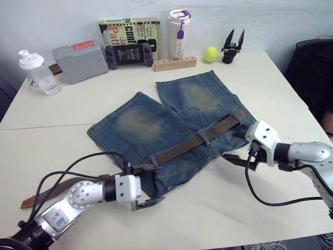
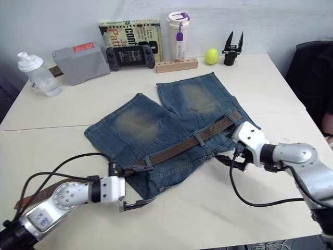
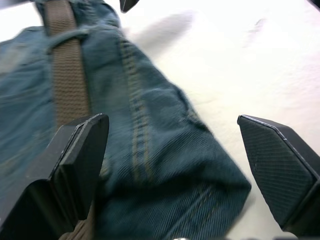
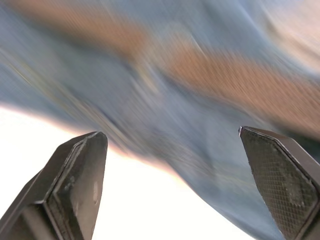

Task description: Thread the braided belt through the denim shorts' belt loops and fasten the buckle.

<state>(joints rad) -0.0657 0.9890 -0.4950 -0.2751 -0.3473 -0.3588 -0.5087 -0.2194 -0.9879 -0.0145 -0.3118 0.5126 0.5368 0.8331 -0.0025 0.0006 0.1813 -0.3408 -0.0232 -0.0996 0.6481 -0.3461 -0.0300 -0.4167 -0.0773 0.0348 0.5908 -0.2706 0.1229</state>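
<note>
The shorts point(image 1: 171, 130) lie flat on the white desk point(image 1: 218, 208), legs toward the wall, waistband toward the robot. The belt point(image 1: 195, 143) runs along the waistband, passing under one loop point(image 1: 207, 136) near the middle and another loop point(image 1: 151, 162) toward the left. Its free end trails off the shorts to the left and lies on the desk, partly hidden by the left arm; the buckle cannot be made out. The left tool point(image 1: 139, 187) hovers at the left corner of the waistband with its fingers point(image 3: 80, 165) spread wide, holding nothing; the belt lies by one finger and the denim edge sits between the two. The right tool point(image 1: 238, 148) is at the right end of the waistband, also spread wide and holding nothing, with denim and belt in front of it. Along the wall stand a bottle point(image 1: 36, 70), a grey box point(image 1: 79, 61), a game controller point(image 1: 129, 54), a book point(image 1: 132, 34), a tumbler point(image 1: 178, 34), a wooden block point(image 1: 175, 63), a yellow ball point(image 1: 210, 53) and a spare black gripper point(image 1: 232, 46).
</note>
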